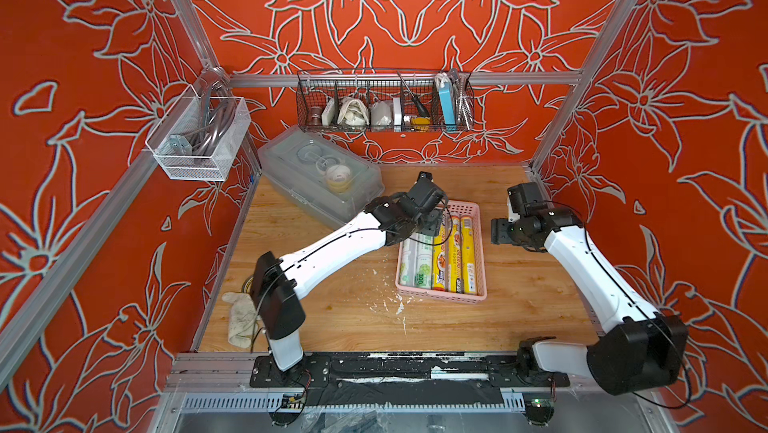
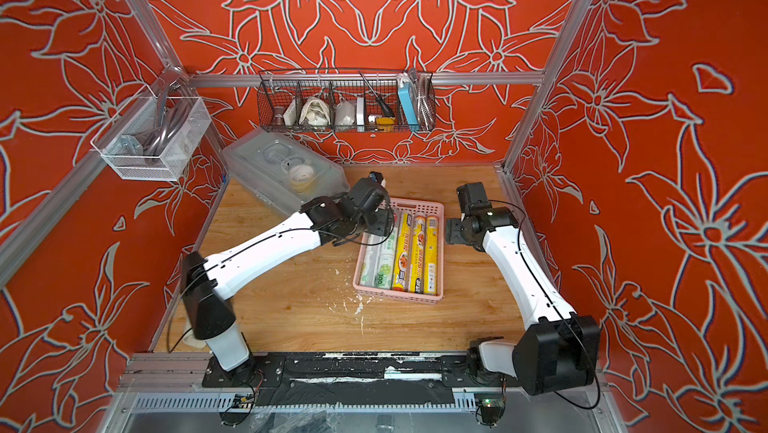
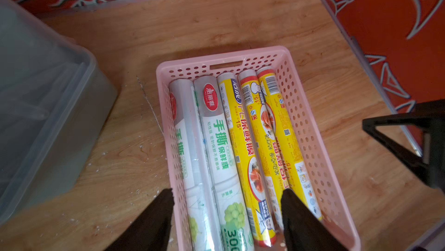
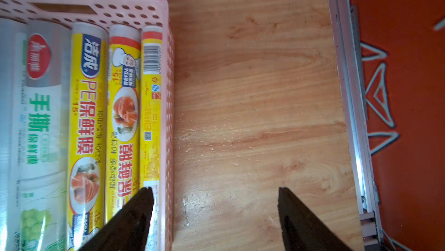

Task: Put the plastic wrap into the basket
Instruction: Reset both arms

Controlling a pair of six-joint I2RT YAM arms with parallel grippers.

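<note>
The pink basket [image 1: 440, 297] [image 2: 398, 297] lies right of the table's middle. Plastic wrap rolls lie side by side in it: two white-and-green ones [image 1: 420, 262] [image 3: 214, 139] and three yellow ones [image 1: 455, 262] [image 3: 244, 141] [image 4: 88, 107]. My left gripper [image 1: 432, 222] [image 3: 227, 191] hangs open over the basket's far left end. One of its fingers is outside the basket wall [image 3: 313, 127], the other above the yellow rolls. It holds nothing. My right gripper [image 1: 498, 232] [image 4: 214, 189] is open and empty beside the basket's right wall [image 4: 168, 107], mostly over bare table.
A clear lidded box [image 1: 320, 177] sits at the back left, close to the left arm. A black wire basket [image 1: 384, 102] hangs on the back wall and a white mesh basket [image 1: 199, 136] on the left frame. A dirty glove [image 1: 241, 318] lies at the front left.
</note>
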